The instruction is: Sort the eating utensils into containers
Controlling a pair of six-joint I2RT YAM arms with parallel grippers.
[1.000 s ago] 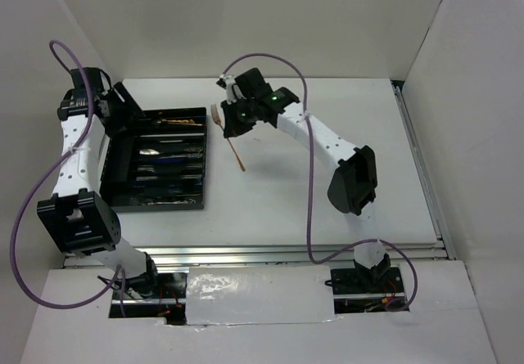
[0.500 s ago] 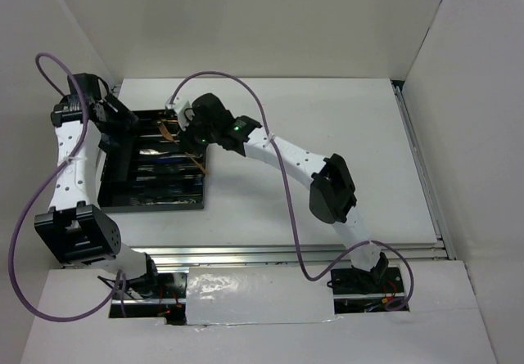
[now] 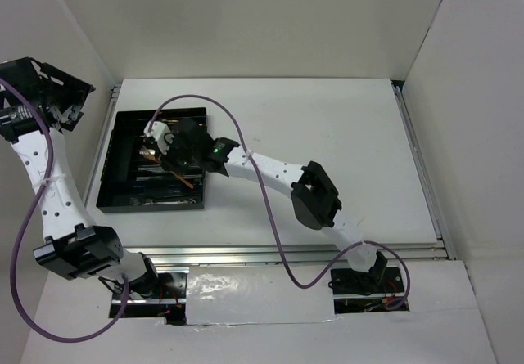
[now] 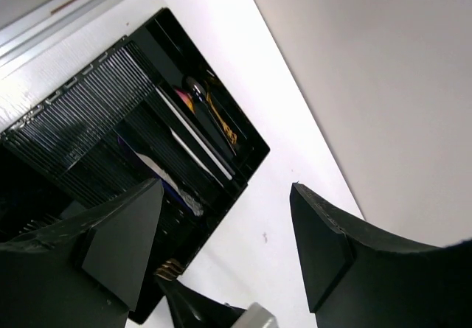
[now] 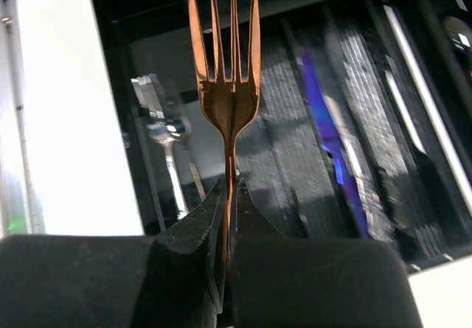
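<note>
My copper fork [image 5: 228, 107] is pinched by its handle in my right gripper [image 5: 230, 195], tines pointing ahead. It hangs over the black tray [image 3: 147, 206] near the counter's left edge. I hold it lengthwise along the compartments so it can go in flat, probably beside the silver piece [image 5: 166, 133] rather than onto the blue knife [image 5: 328, 147]. My left gripper [image 4: 225, 217], spread and empty, is raised toward the far-left corner, out of the way.

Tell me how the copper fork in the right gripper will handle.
The copper fork looks like rigid metal, so it probably won't flex. Its glossy, thin handle, pinched by the right gripper, may slip or pivot. It looks flat, so it is unlikely to roll.
</note>
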